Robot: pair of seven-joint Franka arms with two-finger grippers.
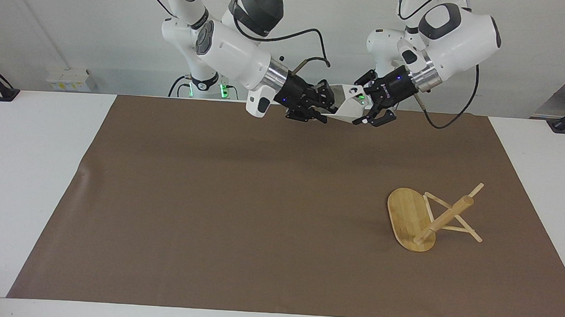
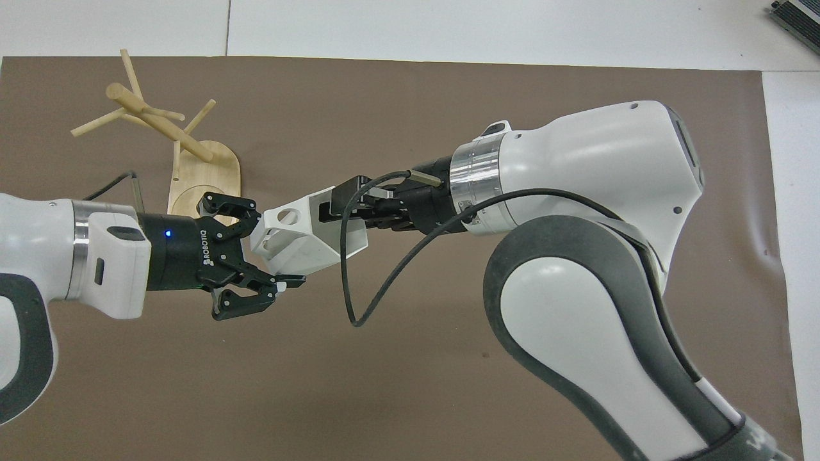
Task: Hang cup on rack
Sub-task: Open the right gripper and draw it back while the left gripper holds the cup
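The white faceted cup [image 1: 347, 107] hangs on its side in the air over the mat's edge nearest the robots, between both grippers. It also shows in the overhead view [image 2: 301, 243], handle hole facing up. My right gripper [image 1: 323, 110] [image 2: 339, 214] is opening at the cup's rim, one finger inside the mouth. My left gripper [image 1: 364, 103] [image 2: 269, 248] holds the cup, its fingers spread around the cup's base and handle end. The bamboo rack [image 1: 444, 218] [image 2: 160, 125] stands on the mat toward the left arm's end, its post slanting toward that end.
A brown mat [image 1: 242, 209] covers most of the white table [image 1: 29, 166]. The rack's oval base [image 1: 406, 211] and thin pegs spread out low over the mat. A black cable [image 2: 378, 275] loops from the right wrist.
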